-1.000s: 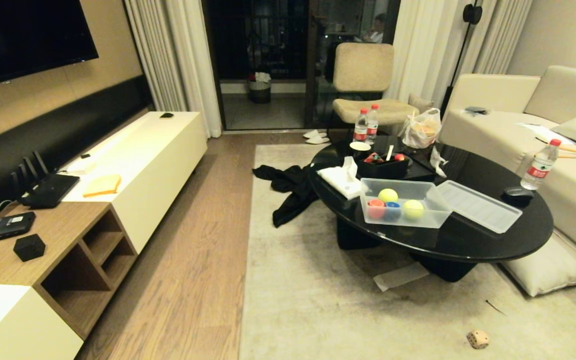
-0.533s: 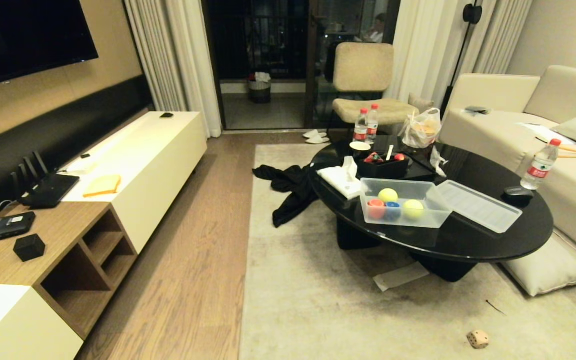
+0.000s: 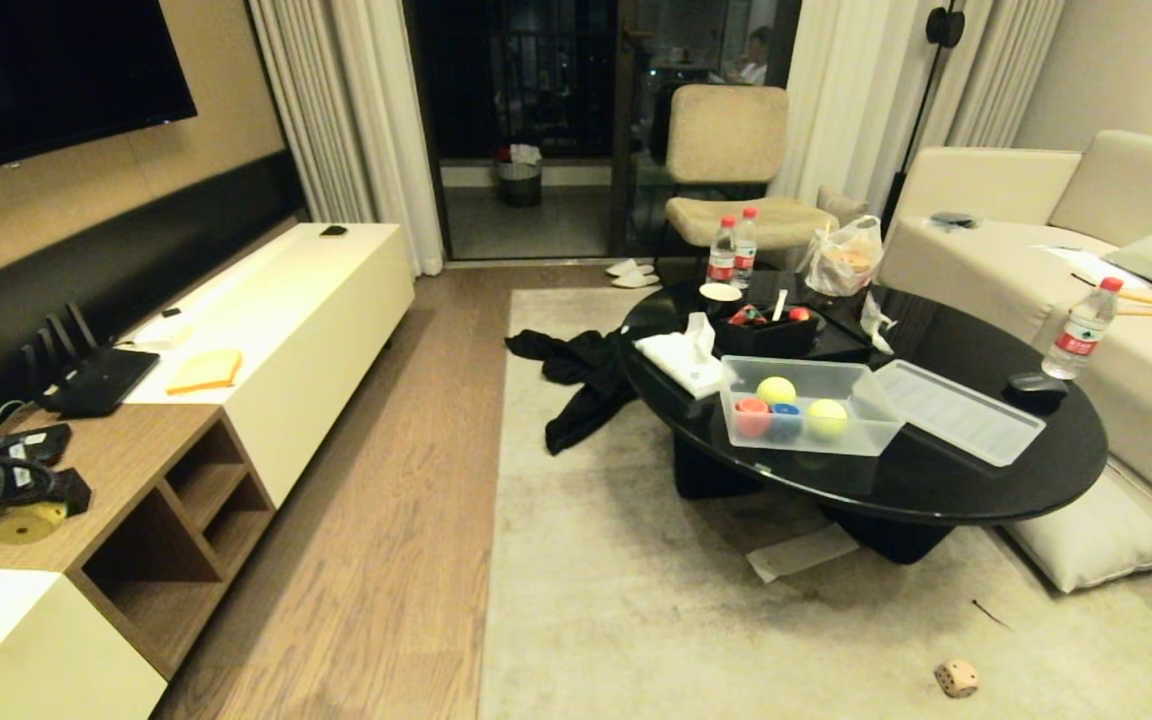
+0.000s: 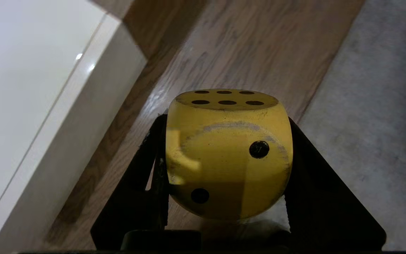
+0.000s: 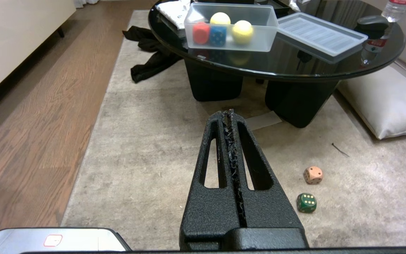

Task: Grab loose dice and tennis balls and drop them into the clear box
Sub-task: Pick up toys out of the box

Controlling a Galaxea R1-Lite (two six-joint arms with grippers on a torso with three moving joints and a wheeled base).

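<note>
A: Left wrist view shows what, exactly?

B: It shows a yellow die [image 4: 228,155] with dark pips, clamped between my two black fingers [image 4: 136,197]. My left gripper [image 4: 224,165] grasps it from both sides, above the wooden floor [image 4: 245,46], near the edge of the pale rug [image 4: 375,106]. In the head view this gripper [image 3: 6,505] is at the far left edge, in front of the low wooden cabinet [image 3: 126,470], and the yellow die [image 3: 24,522] is seen under it.

A: And where is the clear box?

B: The clear box [image 3: 806,432] stands open on the round black table [image 3: 936,480], well apart from my left gripper. Inside it lie two tennis balls [image 3: 776,390], a red die [image 3: 752,411] and a blue die [image 3: 786,412]. The ribbed lid [image 3: 958,410] lies just beside the box, on its right.

A: Other dice?

B: A cream die [image 5: 313,175] and a dark green die [image 5: 306,202] lie on the rug, near each other, to the right of my right gripper [image 5: 232,116]. Its fingers are pressed together on nothing. It points over the rug toward the table.
</note>
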